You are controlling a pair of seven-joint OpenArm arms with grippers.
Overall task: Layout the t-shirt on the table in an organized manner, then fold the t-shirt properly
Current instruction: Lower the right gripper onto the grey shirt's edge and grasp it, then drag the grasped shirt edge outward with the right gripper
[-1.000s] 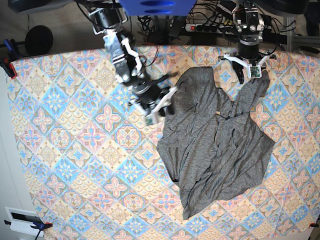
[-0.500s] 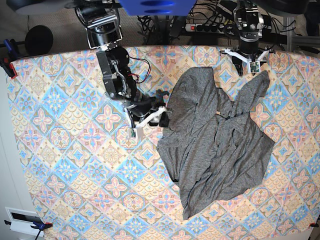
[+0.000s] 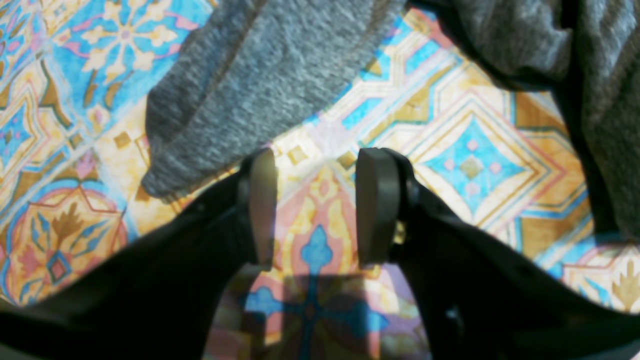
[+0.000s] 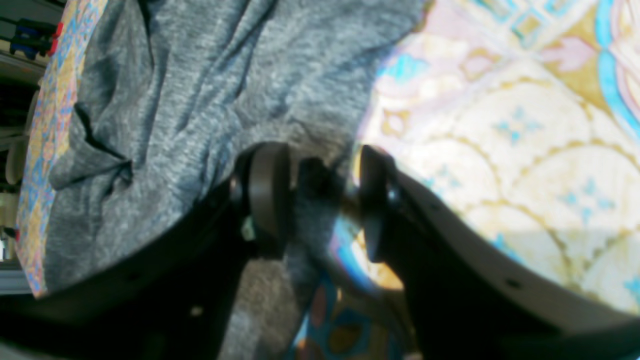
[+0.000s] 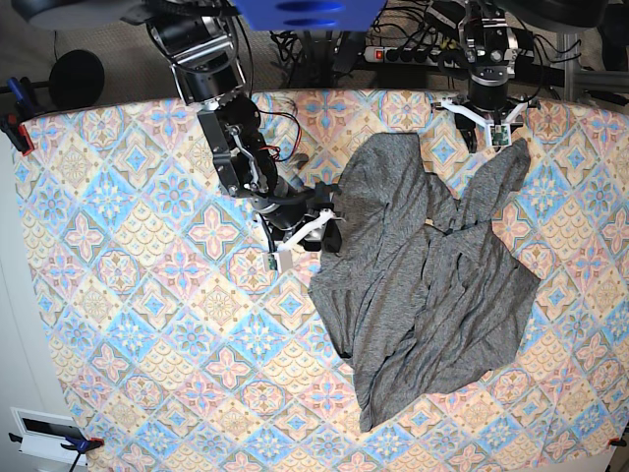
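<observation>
While the t-shirt (image 5: 428, 275) lies crumpled right of the table's (image 5: 128, 295) middle, sleeves and body bunched in soft folds, the right gripper (image 5: 319, 228) sits low at its left edge with jaws parted and a fold of cloth between them, not yet pinched, probably to catch that edge and draw it outward. The shirt is a heathered dark-grey knit, limp and creased, against the table's flat cloth of blue, pink and cream diamond tiles. At the shirt's far edge the left gripper (image 5: 488, 126) hangs open and empty over bare tiles beside a rounded sleeve end (image 3: 200, 150), seemingly lined up to take it.
</observation>
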